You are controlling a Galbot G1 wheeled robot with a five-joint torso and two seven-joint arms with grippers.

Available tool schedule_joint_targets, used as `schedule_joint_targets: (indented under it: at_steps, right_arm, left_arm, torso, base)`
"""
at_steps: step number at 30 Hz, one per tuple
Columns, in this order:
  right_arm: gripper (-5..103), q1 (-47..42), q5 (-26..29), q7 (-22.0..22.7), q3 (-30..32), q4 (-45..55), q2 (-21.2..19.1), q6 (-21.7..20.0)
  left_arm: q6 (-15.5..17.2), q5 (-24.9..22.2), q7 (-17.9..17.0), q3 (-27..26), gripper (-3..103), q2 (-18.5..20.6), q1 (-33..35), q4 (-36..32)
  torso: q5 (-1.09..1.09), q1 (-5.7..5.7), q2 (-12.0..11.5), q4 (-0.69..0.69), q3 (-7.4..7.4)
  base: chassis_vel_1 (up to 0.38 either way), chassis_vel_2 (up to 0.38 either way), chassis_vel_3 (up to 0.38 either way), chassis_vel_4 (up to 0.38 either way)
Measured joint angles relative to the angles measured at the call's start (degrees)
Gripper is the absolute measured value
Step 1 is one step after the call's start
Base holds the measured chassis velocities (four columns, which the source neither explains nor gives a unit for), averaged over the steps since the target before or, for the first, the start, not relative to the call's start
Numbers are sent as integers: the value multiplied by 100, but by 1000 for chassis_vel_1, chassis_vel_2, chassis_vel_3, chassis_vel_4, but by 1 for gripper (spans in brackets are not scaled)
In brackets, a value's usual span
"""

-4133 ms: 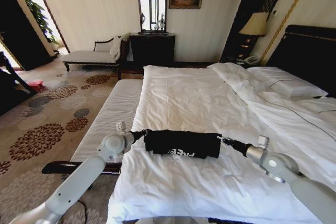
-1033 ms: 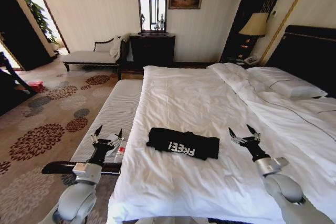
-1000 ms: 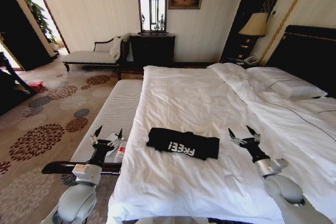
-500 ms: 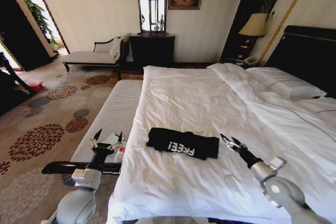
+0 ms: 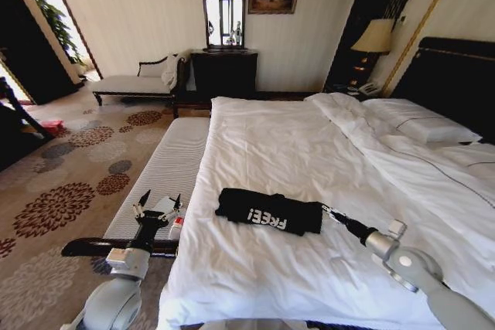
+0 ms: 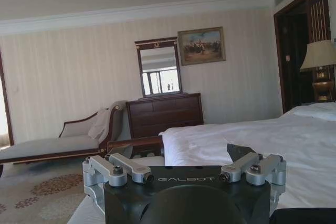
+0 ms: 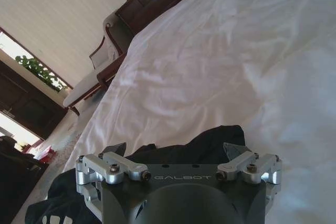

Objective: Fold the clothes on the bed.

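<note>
The clothes (image 5: 269, 212) are one black T-shirt with white lettering, lying in a narrow folded bundle near the foot of the white bed (image 5: 294, 144). My right gripper (image 5: 328, 212) is low on the sheet at the bundle's right end, open. In the right wrist view its fingertips (image 7: 117, 149) frame the black fabric (image 7: 184, 148) just ahead. My left gripper (image 5: 158, 201) stands open and level, off the bed's left side, above the bench, apart from the shirt. The left wrist view shows that gripper (image 6: 178, 153) facing the room, with the bed (image 6: 252, 135) alongside.
A ribbed grey-white bench (image 5: 166, 164) runs along the bed's left side, with a small red-and-white item (image 5: 176, 227) on it. Pillows (image 5: 425, 125) and a dark headboard (image 5: 456, 75) lie to the right. A chaise (image 5: 131, 83), dresser (image 5: 224, 71) and lamp (image 5: 377, 36) stand at the far wall.
The right gripper has dropped from its raised spot to the right of the shirt and moved left to the shirt's right end. The left gripper has moved from the shirt's left end to a raised spot beside the bed.
</note>
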Motion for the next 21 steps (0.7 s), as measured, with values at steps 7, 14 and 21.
schedule_joint_targets:
  at_steps: [7,14,21]
  right_arm:
    - [100,211,-301,-204,-267,-470,-22,-122]
    - [100,395,-484,-254,-549,-683,101,-180]
    - [100,555,-616,-312,-790,-908,101,-144]
  left_arm:
    - [4,-3,-1,3,100,2,-2,3]
    - [8,-7,-3,5,100,4,-5,4]
    - [8,-7,-4,6,100,5,-6,5]
  torso:
    - [-1,0,0,-1,0]
    - [-1,-1,0,0,0]
    - [0,0,0,-1,0]
  base:
    - [0,0,0,0]
    - [0,0,0,0]
    - [0,0,0,0]
